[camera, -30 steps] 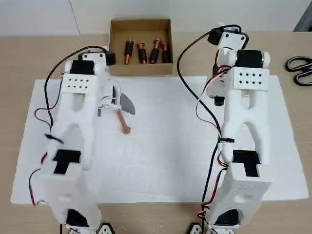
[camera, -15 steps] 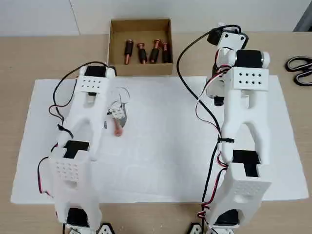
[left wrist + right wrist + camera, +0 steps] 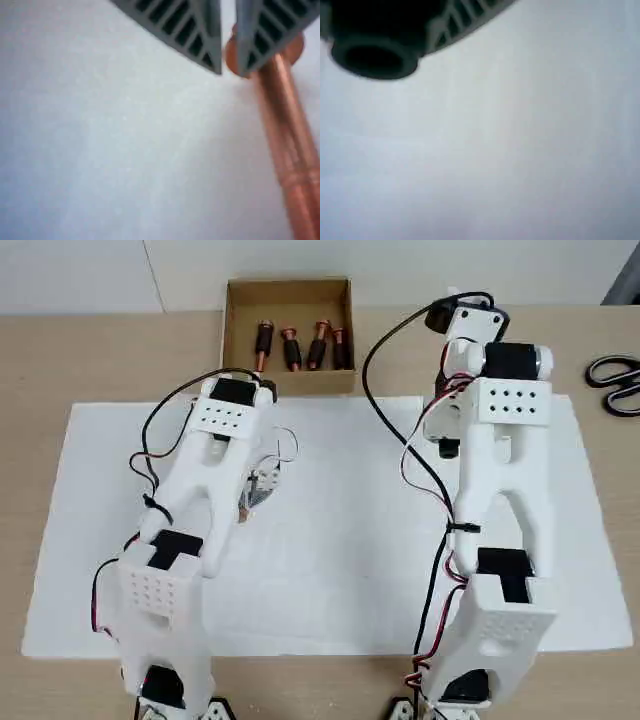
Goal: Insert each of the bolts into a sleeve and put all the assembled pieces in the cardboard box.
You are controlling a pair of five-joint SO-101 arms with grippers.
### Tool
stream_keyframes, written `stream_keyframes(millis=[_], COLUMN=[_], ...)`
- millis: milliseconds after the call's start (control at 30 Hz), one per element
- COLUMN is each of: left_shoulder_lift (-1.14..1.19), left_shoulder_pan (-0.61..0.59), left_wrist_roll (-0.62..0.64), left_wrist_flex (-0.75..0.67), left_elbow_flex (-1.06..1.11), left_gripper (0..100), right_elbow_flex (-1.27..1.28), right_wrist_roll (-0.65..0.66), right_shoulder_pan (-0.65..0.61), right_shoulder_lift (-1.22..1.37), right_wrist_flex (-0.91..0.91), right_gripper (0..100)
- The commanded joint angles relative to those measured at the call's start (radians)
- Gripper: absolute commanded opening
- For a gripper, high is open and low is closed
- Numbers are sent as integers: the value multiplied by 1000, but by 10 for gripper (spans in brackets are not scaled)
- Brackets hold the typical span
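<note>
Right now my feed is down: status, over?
Left gripper at head of bolt, lying on paper. Right gripper shut on sleeve. Scissors far aside, out of the way.

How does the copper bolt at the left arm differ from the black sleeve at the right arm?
The bolt is copper; the sleeve is black. The bolt is a slim shank with a head, the sleeve a hollow tube. The bolt lies on the white sheet at the left gripper; the sleeve is held in the right gripper. Both are outside the cardboard box, not yet joined.
</note>
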Motion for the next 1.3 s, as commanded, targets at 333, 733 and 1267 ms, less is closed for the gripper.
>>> stream_keyframes(millis=[333, 733, 1267], left_shoulder_lift=[-61, -52, -49], left_shoulder_pan=[-3, -83, -80], left_wrist_roll=[5, 6, 26], left_wrist_flex=[31, 18, -84], left_elbow_flex=[-71, -68, 31], left_gripper=[10, 70, 79], right_elbow_flex=[-5, -5, -5], right_wrist_roll=[12, 12, 12], right_shoulder_pan=[8, 7, 7], right_shoulder_lift=[-73, -68, -67], right_wrist_flex=[2, 4, 4], right_gripper=[4, 4, 4])
